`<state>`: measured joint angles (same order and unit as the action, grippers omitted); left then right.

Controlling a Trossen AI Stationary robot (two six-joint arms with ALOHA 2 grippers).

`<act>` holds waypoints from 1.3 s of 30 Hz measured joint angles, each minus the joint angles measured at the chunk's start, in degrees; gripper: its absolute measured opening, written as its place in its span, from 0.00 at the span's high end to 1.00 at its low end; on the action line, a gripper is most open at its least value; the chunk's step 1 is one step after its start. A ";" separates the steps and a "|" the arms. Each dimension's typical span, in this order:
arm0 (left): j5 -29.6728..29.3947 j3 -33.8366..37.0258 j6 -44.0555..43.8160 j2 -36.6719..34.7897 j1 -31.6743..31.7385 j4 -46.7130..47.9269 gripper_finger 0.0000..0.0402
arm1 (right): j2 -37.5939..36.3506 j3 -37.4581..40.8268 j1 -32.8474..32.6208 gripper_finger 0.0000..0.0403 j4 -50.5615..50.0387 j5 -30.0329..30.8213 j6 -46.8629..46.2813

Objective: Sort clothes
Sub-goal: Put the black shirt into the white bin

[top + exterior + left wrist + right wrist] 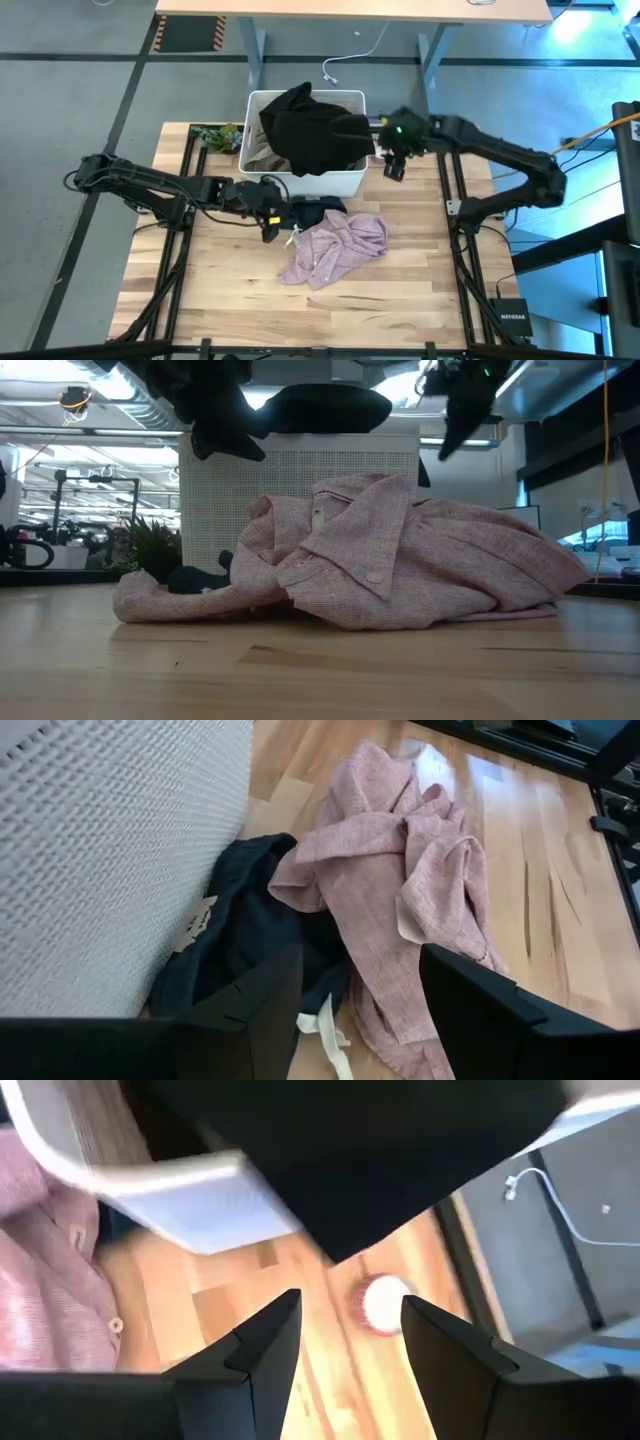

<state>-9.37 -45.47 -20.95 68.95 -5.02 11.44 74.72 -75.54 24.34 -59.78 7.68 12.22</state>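
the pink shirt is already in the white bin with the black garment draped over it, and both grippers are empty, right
Not quite. The crumpled light pink fabric shirt lies on the wooden table in front of the white rectangular plastic bin, as the high view shows. The large black fabric garment does drape over the bin, and both the left gripper and right gripper hold nothing.

high: straight down over whole table [230,300] | low: table-top level, close in front of pink shirt [400,560], facing white bin [300,490] | left wrist: close on the shirt and bin wall | right wrist: over bin's corner, shirt shared
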 joint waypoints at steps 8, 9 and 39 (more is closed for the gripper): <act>-0.02 0.00 -0.04 0.00 0.23 -0.03 0.51 | -8.72 23.96 0.00 0.53 23.27 -2.12 2.54; -0.02 0.00 -0.04 0.00 0.25 -0.05 0.51 | -8.79 25.61 0.00 0.53 26.92 -1.85 2.75; -0.02 0.00 -0.09 -0.02 0.25 -0.04 0.51 | -8.96 16.94 -8.22 0.97 51.17 16.34 14.18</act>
<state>-9.39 -45.47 -21.04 68.93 -4.78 11.40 65.76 -58.60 16.12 -8.62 24.02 26.39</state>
